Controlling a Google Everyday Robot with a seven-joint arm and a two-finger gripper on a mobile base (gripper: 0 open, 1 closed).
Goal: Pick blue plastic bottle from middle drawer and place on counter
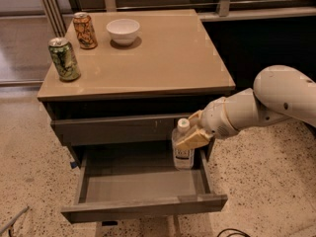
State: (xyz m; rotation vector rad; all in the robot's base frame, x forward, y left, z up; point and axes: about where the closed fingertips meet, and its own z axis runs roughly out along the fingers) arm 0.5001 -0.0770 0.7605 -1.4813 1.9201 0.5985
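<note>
The claw clasped the blue plastic bottle above the open middle drawer; placement on the worktop was not yet done.

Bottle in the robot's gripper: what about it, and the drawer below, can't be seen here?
All in the camera view:
- blue plastic bottle: label print too small to read; its shoulder is covered by the gripper clamped on it.
- middle drawer: floor near the front hidden by its own front panel.
- robot arm: cut off by the right edge.
</note>
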